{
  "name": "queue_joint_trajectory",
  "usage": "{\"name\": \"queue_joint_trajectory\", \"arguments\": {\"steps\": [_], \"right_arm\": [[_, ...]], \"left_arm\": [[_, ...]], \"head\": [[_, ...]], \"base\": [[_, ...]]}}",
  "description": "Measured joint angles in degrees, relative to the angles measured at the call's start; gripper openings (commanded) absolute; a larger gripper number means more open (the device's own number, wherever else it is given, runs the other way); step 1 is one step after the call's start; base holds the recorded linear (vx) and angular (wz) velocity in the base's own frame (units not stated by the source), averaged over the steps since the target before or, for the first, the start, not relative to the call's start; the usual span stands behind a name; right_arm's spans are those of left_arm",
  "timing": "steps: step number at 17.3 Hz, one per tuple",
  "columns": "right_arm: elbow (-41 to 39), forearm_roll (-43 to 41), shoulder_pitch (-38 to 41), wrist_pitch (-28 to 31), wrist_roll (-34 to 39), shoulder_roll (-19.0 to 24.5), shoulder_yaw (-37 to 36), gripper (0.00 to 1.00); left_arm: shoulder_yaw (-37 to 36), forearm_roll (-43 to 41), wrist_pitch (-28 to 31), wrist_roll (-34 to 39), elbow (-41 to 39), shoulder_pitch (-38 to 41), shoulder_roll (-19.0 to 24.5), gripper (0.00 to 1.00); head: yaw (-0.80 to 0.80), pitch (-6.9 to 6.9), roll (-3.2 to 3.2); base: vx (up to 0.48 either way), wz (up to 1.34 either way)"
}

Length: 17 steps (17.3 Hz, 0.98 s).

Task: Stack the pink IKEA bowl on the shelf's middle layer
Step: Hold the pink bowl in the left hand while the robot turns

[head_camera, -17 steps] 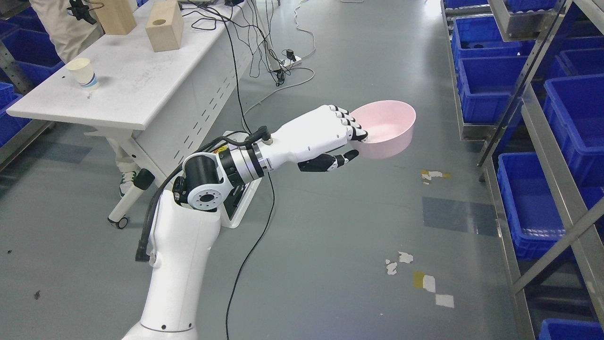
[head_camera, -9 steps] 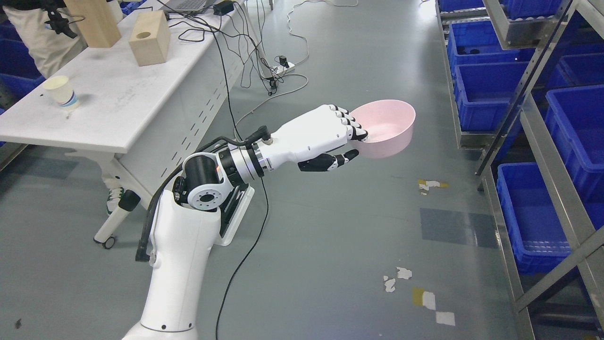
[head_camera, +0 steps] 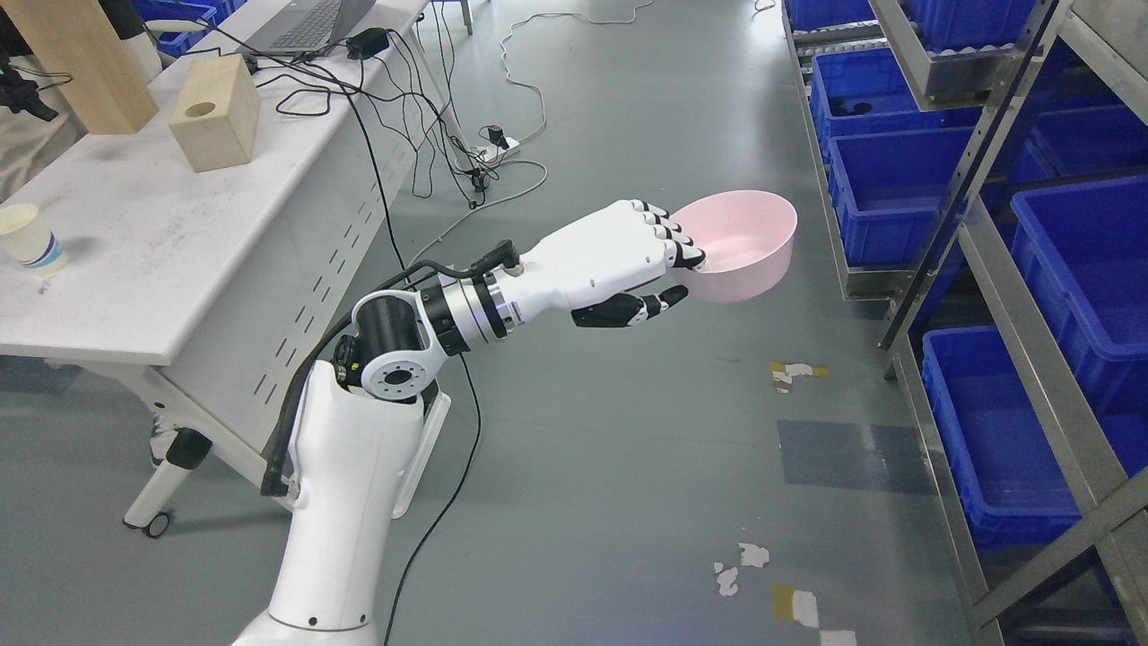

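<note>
A white worktop (head_camera: 179, 260) stands at the left, carrying a paper cup (head_camera: 27, 238) near its front edge, a wooden block (head_camera: 215, 112) with a round hole in its top, a taller wooden block (head_camera: 76, 63) behind that, and a laptop (head_camera: 305, 22) at the far end. Black cables (head_camera: 395, 117) trail from the laptop end down to a power strip (head_camera: 495, 136) on the grey floor (head_camera: 628, 431). Blue bins (head_camera: 883, 193) sit at the right, and scraps of tape (head_camera: 794, 370) mark the floor.

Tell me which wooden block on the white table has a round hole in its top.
The shorter wooden block, nearer the table's front edge. The taller block behind it shows no hole.
</note>
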Motion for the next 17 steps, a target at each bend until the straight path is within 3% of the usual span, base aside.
{"name": "queue_joint_trajectory", "arguments": {"steps": [17], "right_arm": [[0.0,0.0,0.0,0.0,0.0,0.0,0.0,1.00]], "left_arm": [[-1.7,0.3,0.0,0.0,0.3,-1.6,0.0,0.04]], "head": [[0.00,0.00,0.00]], "base": [[0.115,-0.05]]}}
